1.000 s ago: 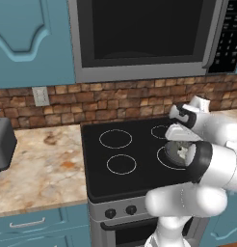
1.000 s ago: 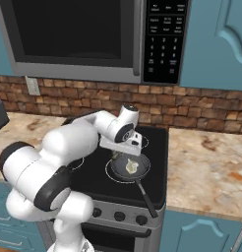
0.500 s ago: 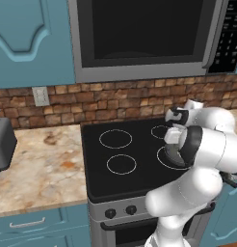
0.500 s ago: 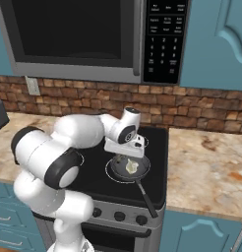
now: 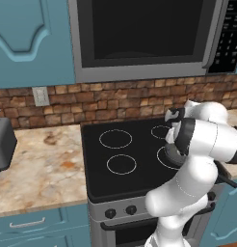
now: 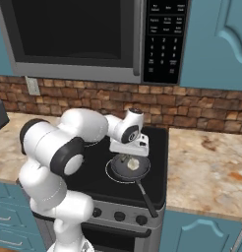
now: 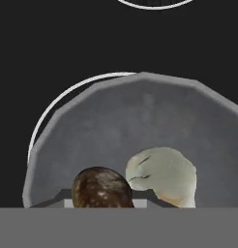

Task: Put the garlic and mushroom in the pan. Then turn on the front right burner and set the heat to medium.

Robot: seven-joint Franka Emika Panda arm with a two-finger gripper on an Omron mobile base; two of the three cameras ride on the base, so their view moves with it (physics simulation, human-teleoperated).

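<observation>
Gripper [image 6: 129,151] clenched on the mushroom [image 7: 102,189] above the pan [image 7: 140,126], garlic [image 7: 162,175] already lying inside; the mushroom looks light, soft-capped, likely bruisable, so best pinched gently across the cap.

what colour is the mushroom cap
Dark glossy brown mushroom, seen best in the hand view.

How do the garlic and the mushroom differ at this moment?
The garlic is pale whitish and lumpy; the mushroom is dark brown with a smooth rounded cap. In the hand view the garlic looks somewhat larger and sits to the right of the mushroom. Both are over the grey pan.
</observation>
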